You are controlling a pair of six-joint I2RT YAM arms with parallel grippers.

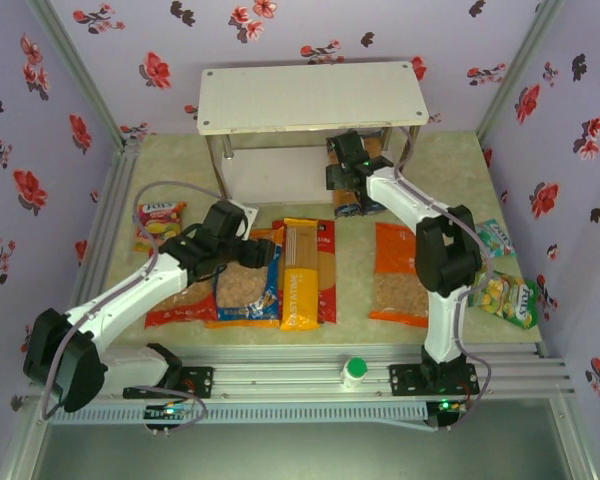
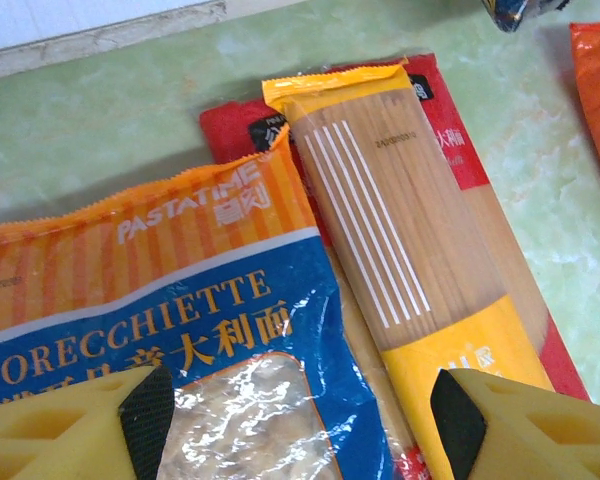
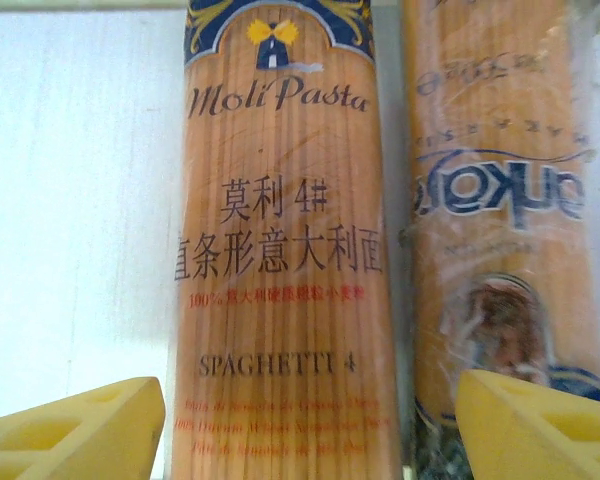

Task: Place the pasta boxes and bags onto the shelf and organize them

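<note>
My left gripper (image 1: 265, 252) (image 2: 300, 425) hangs open well above the blue bag with orange edges (image 2: 180, 330), near that bag's right side. Beside it lies the yellow spaghetti pack (image 2: 400, 250) (image 1: 300, 275), resting on a red pack (image 2: 460, 160). My right gripper (image 1: 346, 178) (image 3: 310, 430) reaches under the shelf's top board (image 1: 310, 95). It stands open astride a clear Moli Pasta pack (image 3: 280, 250) lying on the white lower board (image 3: 70, 220). A second clear-windowed pack (image 3: 500, 220) lies right of it. The red bag (image 1: 180, 300) and orange bag (image 1: 400, 275) lie on the table.
A red-and-yellow snack packet (image 1: 158, 222) lies at the left. A teal packet (image 1: 495, 238) and a green-yellow packet (image 1: 510, 298) lie at the right. A white, green-capped bottle (image 1: 355, 372) stands on the front rail. The shelf's metal legs (image 1: 223, 165) stand behind the bags.
</note>
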